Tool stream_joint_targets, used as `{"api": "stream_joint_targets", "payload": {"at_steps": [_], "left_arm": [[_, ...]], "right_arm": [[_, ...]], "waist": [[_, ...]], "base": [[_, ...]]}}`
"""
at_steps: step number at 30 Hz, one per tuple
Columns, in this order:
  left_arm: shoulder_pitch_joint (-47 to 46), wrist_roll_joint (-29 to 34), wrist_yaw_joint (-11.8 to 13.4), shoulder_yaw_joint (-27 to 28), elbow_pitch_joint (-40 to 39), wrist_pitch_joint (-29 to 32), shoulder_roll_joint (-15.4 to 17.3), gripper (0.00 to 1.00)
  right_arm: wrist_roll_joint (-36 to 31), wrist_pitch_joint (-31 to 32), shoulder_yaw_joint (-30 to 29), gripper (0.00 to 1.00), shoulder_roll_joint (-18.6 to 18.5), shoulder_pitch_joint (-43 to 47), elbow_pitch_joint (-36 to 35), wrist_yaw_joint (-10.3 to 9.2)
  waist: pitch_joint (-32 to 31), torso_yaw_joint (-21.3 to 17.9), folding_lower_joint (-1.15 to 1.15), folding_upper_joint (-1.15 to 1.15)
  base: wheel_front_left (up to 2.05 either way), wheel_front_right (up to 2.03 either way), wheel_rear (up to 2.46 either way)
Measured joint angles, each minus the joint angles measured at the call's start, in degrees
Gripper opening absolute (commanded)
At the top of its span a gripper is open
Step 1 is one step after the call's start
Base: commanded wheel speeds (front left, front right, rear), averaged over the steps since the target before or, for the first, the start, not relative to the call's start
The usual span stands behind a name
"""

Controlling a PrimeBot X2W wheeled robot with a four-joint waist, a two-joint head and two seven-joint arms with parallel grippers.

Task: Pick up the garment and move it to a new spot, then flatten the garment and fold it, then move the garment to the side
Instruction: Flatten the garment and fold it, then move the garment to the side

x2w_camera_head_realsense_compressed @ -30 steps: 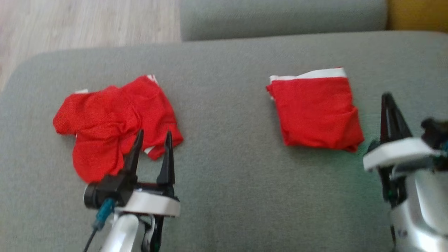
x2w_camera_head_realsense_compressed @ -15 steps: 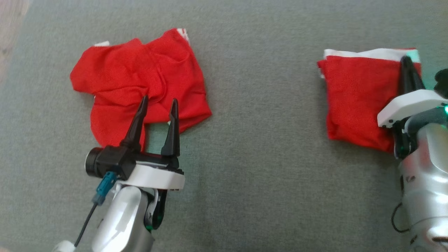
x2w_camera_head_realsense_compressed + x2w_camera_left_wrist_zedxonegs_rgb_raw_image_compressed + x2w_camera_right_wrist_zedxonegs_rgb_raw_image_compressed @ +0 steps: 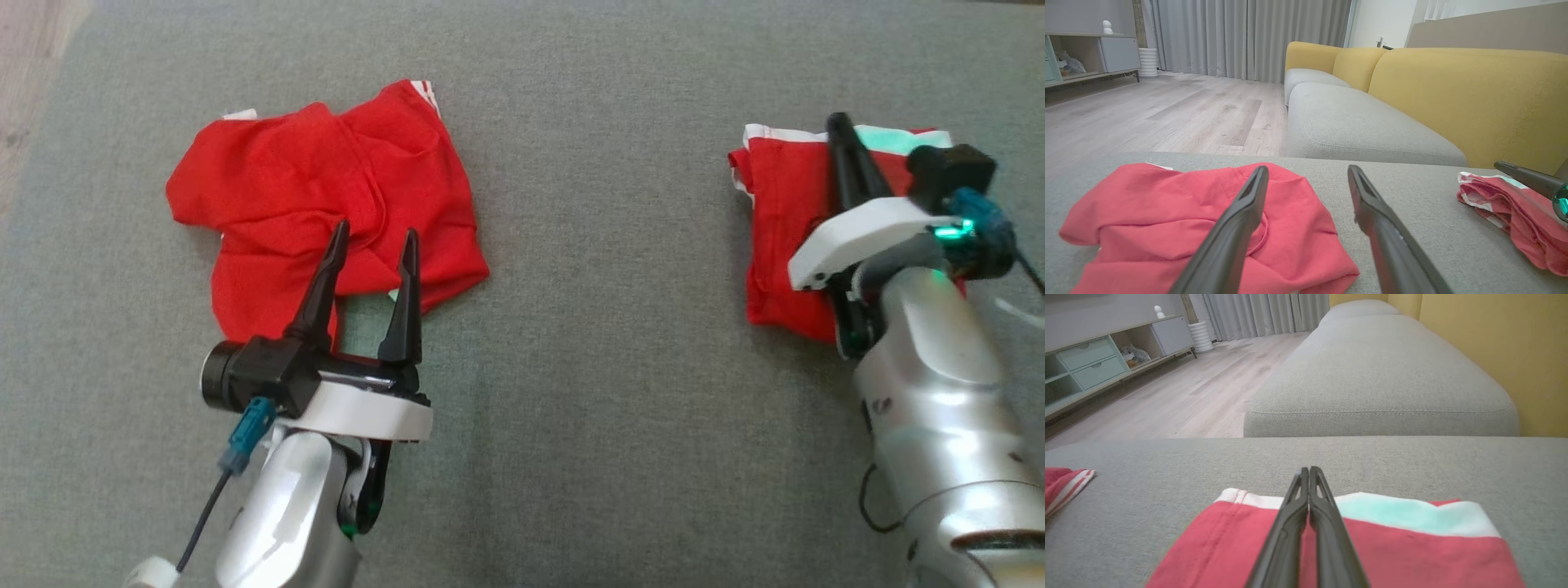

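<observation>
- Left end effector (image 3: 375, 230) stands wide open and empty, fingertips over the crumpled garment's (image 3: 326, 180) near edge.
- Right end effector (image 3: 1306, 470) is pressed shut on nothing, over the folded garment (image 3: 767, 245), a neat red square with a white band.
- Judged step: the smoothing of the folded one; next, at the crumpled one, lower onto a raised fold and pinch.
- Both are thin, limp red cloth on a coarse grey cushion (image 3: 588, 343).

Silver forearms (image 3: 277, 523), white wrist plates (image 3: 367, 412), black gripper fingers (image 3: 321, 282).
</observation>
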Motion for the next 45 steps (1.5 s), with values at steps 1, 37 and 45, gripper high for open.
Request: {"api": "stream_joint_targets", "payload": {"at_steps": [1, 37, 45], "left_arm": [[0.0, 0.0, 0.0, 0.0, 0.0, 0.0, 0.0, 1.00], [9.2, -1.4, 1.3, 3.2, 0.1, 0.0, 0.1, 1.00], [9.9, -2.1, 1.6, 2.9, 0.6, 0.0, 0.1, 1.00]], "right_arm": [[0.3, 0.0, 1.2, 0.00, 0.0, 0.1, 0.1, 0.00], [6.6, -0.3, -0.4, 1.00, 1.0, 34.0, -32.3, 0.00], [7.0, -0.3, 0.1, 1.00, 1.2, 34.9, -33.2, 0.00]], "waist": [[-0.1, -0.1, 0.00, 0.00], [-11.6, -8.9, 0.00, 0.00], [-12.6, -9.3, 0.00, 0.00]], "base": [[0.00, 0.00, 0.00], [0.00, 0.00, 0.00], [0.00, 0.00, 0.00]]}}
